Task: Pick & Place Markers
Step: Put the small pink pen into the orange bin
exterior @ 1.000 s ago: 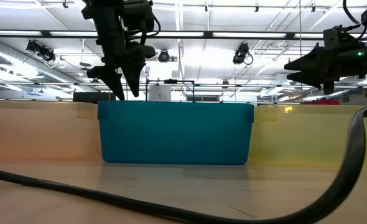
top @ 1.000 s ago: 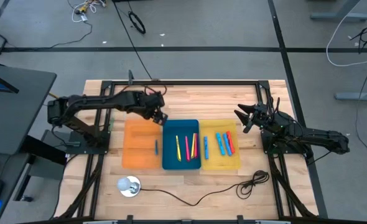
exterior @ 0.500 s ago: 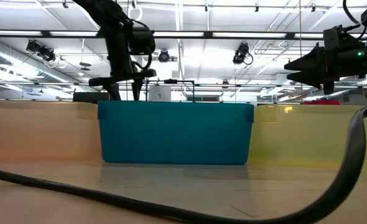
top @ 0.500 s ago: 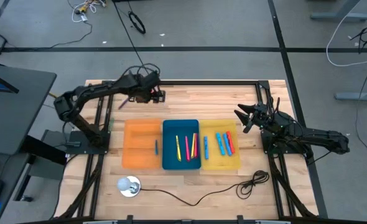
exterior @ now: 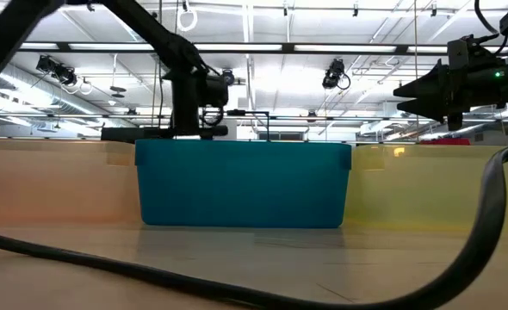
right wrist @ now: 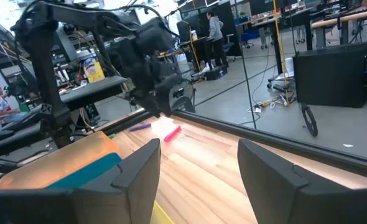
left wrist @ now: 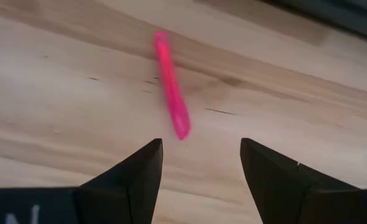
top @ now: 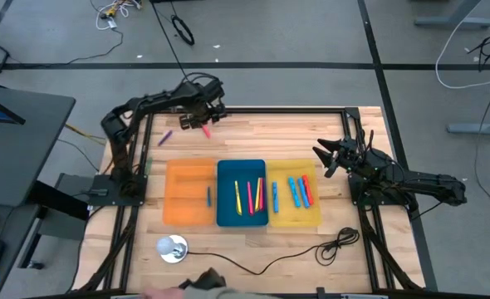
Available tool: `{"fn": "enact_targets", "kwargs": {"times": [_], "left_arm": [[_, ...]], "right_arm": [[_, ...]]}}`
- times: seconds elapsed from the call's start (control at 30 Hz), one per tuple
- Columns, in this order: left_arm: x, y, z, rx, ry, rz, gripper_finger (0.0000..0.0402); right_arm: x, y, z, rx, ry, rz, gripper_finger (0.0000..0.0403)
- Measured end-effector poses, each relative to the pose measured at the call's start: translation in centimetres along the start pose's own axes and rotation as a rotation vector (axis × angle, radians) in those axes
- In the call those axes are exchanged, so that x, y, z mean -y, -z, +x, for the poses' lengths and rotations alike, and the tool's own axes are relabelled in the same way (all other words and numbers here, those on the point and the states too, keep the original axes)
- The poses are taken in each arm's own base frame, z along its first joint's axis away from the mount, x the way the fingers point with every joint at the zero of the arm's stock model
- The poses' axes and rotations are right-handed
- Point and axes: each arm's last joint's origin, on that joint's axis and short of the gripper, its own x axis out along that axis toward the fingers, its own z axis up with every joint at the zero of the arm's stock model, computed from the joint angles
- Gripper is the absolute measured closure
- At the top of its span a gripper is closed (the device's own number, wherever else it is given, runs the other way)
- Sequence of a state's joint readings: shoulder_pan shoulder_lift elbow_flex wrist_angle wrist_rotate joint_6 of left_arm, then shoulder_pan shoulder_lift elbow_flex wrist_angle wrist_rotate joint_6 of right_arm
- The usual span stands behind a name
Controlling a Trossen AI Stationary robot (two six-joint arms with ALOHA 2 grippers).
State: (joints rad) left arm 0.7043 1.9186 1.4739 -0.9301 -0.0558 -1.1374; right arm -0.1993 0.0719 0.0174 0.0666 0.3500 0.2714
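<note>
Counts, taking the blue tray (top: 242, 214) as reference:
- Trays: 3 in a row. Orange tray (top: 188, 193) on one side of the blue tray, yellow tray (top: 294, 213) on the other.
- Markers in trays: 1 in the orange (top: 208, 195), 4 in the blue (top: 249, 196), 4 in the yellow (top: 299, 191).
- Loose markers: 2 on the bare table beyond the blue tray, one pink (top: 206, 130), one purple (top: 165, 137).
- Markers total: 11.
- Arms: 2.
</note>
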Motion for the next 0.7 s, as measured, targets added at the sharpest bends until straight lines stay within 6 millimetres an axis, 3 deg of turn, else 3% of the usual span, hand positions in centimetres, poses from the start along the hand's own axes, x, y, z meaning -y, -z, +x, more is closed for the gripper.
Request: {"fn": "enact_targets", "kwargs": {"times": [0.33, 0.7], "left_arm": [[0.9, -1.8, 3.7, -0.085, -0.139, -0.094, 0.0179], [0.1, -3.8, 4.3, -0.040, -0.142, -0.250, 0.0179]], "right_arm": [[0.0, 0.0, 0.0, 0.000, 0.000, 0.000, 0.0188], [0.0, 0.0, 0.0, 0.000, 0.000, 0.000, 0.0188]]}}
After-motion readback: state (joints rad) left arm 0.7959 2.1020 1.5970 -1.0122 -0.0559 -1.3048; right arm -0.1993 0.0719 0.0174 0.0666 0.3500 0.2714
